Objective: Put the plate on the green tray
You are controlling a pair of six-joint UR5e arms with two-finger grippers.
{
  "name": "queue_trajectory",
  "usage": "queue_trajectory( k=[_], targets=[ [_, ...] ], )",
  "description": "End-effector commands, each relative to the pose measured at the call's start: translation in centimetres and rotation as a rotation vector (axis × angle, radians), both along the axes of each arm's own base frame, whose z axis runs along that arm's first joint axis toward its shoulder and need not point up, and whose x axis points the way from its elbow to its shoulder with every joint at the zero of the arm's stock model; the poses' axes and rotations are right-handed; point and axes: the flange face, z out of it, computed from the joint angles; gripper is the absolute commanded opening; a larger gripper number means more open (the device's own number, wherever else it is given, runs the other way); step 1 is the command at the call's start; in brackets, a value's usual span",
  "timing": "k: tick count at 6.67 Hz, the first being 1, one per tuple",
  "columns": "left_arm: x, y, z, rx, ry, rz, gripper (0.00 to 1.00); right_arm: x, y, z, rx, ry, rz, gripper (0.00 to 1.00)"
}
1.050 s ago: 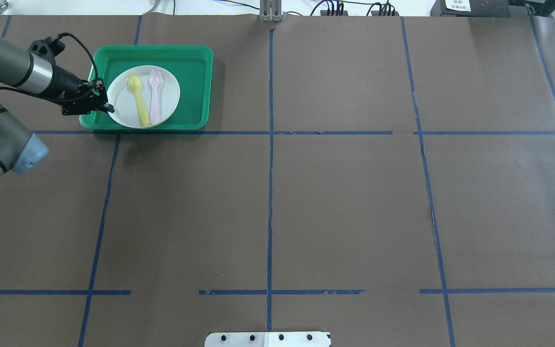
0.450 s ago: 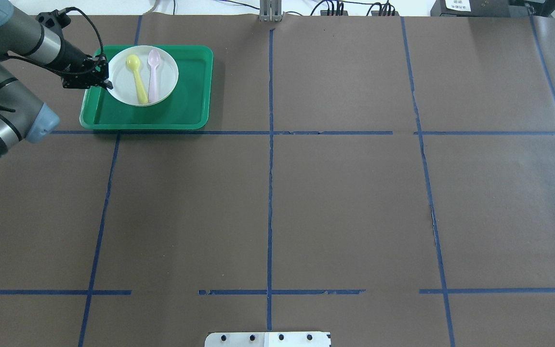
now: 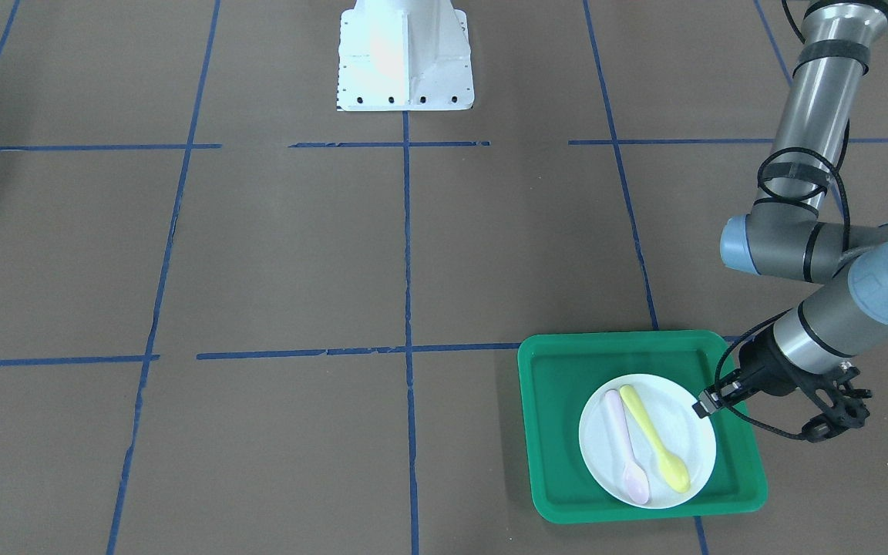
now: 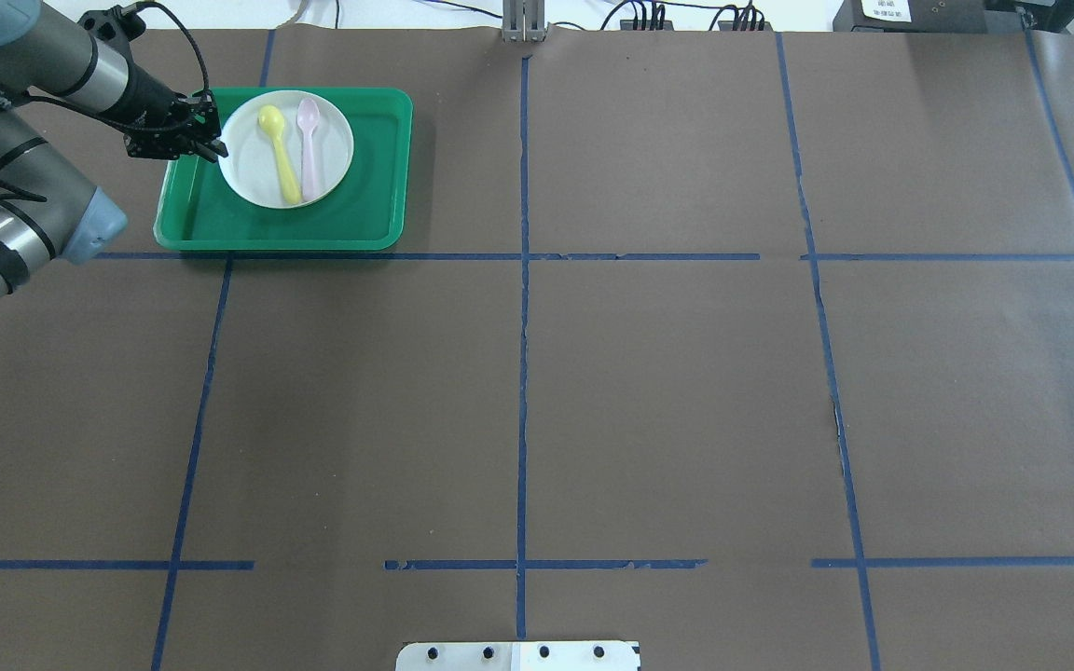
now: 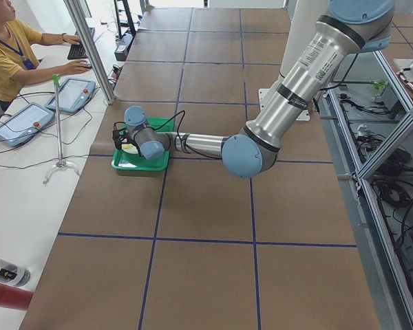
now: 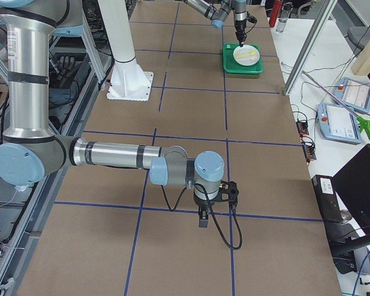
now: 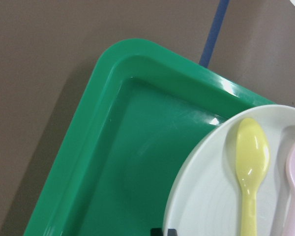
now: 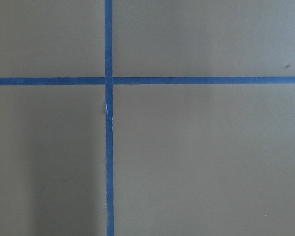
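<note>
Tabletop (image 4: 686,391) was covered in brown paper, gridded with blue tape (image 4: 522,373), cables (image 4: 646,22) ran along far edge, white bench (image 5: 27,199) beyond far edge held two teach pendants (image 5: 76,93), lighting was even.

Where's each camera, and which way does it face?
Front-facing: across the table, facing the robot, down; left arm, base.
Overhead: behind the robot, forward and down; left arm.
Exterior left: table's left end, along it; left arm near.
Exterior right: right end; right arm near.
Left wrist: down on the green tray, the plate; fingertips.
Right wrist: down on table; no body.
Shared: front-facing, overhead show the left gripper on the plate.
</note>
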Motion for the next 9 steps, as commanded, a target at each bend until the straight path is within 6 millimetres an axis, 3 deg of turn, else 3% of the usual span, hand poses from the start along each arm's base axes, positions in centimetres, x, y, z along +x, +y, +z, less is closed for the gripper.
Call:
queue_trajectory(
  k=[1, 2, 3, 4, 5, 7, 9],
  targets=[
    [-0.3, 0.0, -0.4, 0.015, 0.011, -0.005, 0.91, 0.0, 0.0, 0.0, 0.0, -0.001, 0.0, 1.0],
    [-2.3, 1.1, -0.6, 0.032, 0.021, -0.016, 0.91, 0.0, 0.0, 0.0, 0.0, 0.0, 0.0, 1.0],
    [-4.8, 5.0, 1.1, 0.037, 0.026, -0.009, 0.91, 0.0, 0.0, 0.0, 0.0, 0.0, 0.0, 1.0],
    [-6.9, 7.6, 1.9, 0.03, 0.021, 0.049, 0.91, 0.0, 0.0, 0.0, 0.0, 0.0, 0.0, 1.0],
    [-10.1, 8.8, 1.0, 0.115, -0.05, 0.11, 0.91, 0.0, -0.1, -0.1, 0.001, 0.0, 0.0, 1.0],
    [-20.1, 16.3, 4.7, 0.256, -0.221, 0.257, 0.91, 0.0, 0.0, 0.0, 0.0, 0.0, 0.0, 1.0],
    [-32.4, 22.8, 7.4, 0.337, -0.328, 0.276, 0.91, 0.0, 0.0, 0.0, 0.0, 0.0, 0.0, 1.0]
  ],
)
